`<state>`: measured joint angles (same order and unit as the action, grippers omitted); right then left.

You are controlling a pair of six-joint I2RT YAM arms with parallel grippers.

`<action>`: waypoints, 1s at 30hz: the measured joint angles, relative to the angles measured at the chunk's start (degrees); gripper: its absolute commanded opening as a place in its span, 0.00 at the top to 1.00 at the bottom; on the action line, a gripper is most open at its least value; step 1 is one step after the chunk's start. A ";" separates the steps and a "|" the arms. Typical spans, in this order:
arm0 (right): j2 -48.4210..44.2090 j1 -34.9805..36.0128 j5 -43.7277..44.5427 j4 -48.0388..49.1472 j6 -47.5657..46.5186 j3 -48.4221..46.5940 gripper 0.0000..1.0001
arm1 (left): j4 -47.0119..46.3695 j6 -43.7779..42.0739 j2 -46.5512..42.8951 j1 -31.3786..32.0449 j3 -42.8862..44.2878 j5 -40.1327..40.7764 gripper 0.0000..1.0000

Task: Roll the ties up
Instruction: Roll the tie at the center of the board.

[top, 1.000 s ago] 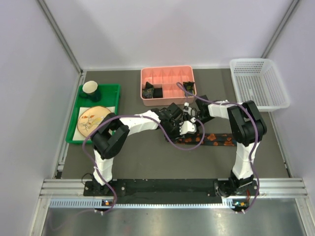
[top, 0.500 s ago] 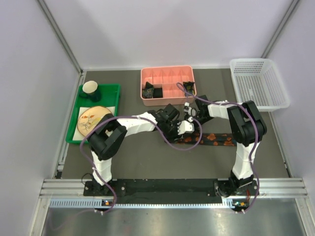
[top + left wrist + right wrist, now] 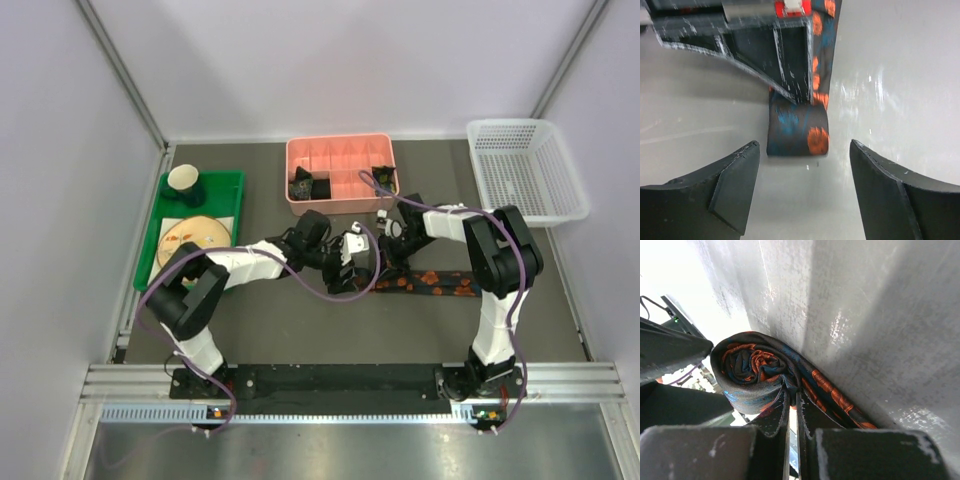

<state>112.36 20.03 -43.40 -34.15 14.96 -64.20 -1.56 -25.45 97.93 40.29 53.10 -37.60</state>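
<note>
A black tie point(image 3: 432, 282) with red-orange blotches lies flat on the table, and its left end is wound into a small roll point(image 3: 798, 133) point(image 3: 751, 371). My right gripper point(image 3: 793, 392) point(image 3: 389, 249) is shut, its tips pinching the fabric where the roll meets the flat length. From the left wrist view its dark fingers point(image 3: 790, 65) stand just behind the roll. My left gripper point(image 3: 803, 186) point(image 3: 360, 263) stands open a short way left of the roll, touching nothing, with bare table between its fingers.
A pink compartment box point(image 3: 340, 139) at the back holds rolled ties point(image 3: 304, 185). A white basket point(image 3: 525, 170) stands at the back right. A green tray point(image 3: 228, 180) with a cup point(image 3: 185, 180) and a plate point(image 3: 190, 240) is at the left. Purple cables point(image 3: 330, 290) loop over the table.
My left gripper has opened and risen a little. My right gripper has shut on the tie at the roll.
</note>
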 measured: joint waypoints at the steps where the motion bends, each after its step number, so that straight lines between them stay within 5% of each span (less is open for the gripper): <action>1: -0.02 0.00 0.13 -0.07 -0.11 0.00 1.00 | -2.01 0.92 0.52 -0.02 -0.35 -0.72 0.23; 12: 0.00 0.00 -0.09 -0.02 -0.44 0.00 1.00 | -17.07 8.17 8.61 0.26 -1.01 -3.54 0.41; 19: 0.33 -0.04 -0.92 0.04 -0.81 0.02 0.99 | -16.63 5.81 9.70 1.44 -1.01 -4.90 0.74; 25: 0.42 -0.09 -1.57 -0.48 -1.97 -0.28 0.77 | -10.16 -0.83 9.66 2.54 1.66 -3.52 0.88; 30: 0.39 -1.40 -1.88 -3.74 -3.89 -1.62 0.71 | -1.27 -6.67 9.22 4.57 5.44 0.85 0.92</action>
<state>112.75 18.63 -45.28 -37.89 11.07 -65.82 -2.83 -32.12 107.15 44.86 58.54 -36.75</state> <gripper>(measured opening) 0.257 0.418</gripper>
